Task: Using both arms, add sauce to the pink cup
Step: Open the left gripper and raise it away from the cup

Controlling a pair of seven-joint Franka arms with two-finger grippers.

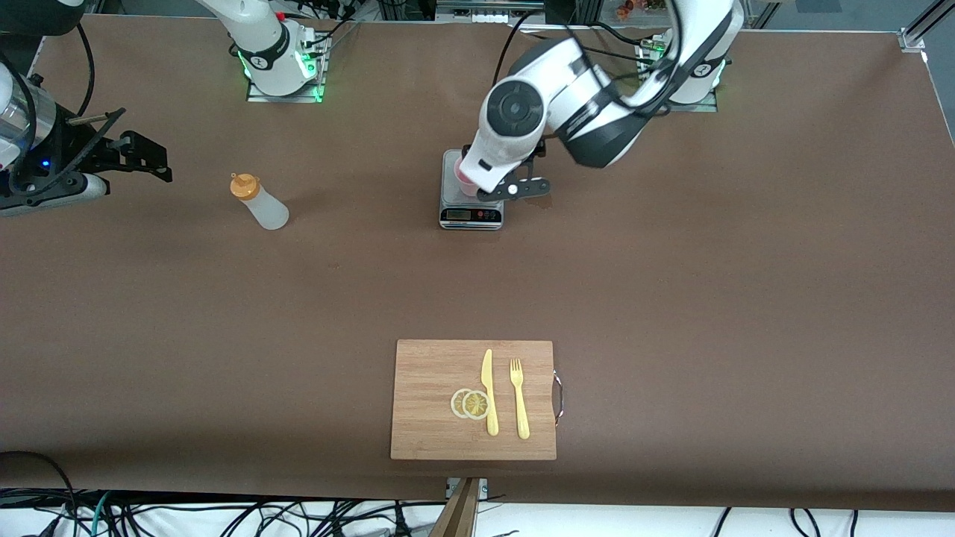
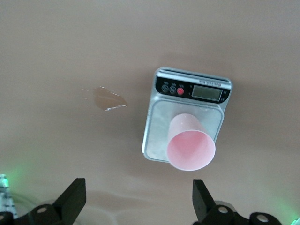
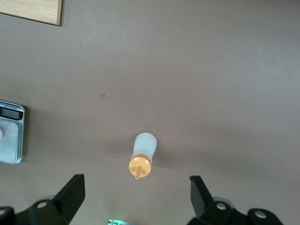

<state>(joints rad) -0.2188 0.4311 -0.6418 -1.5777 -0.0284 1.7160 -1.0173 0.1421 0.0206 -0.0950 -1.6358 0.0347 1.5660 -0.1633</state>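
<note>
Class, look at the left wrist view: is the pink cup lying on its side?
No, the pink cup stands upright on the grey scale.

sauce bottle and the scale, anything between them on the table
Nothing: only bare brown table between the sauce bottle and the scale, seen in the front view.
</note>
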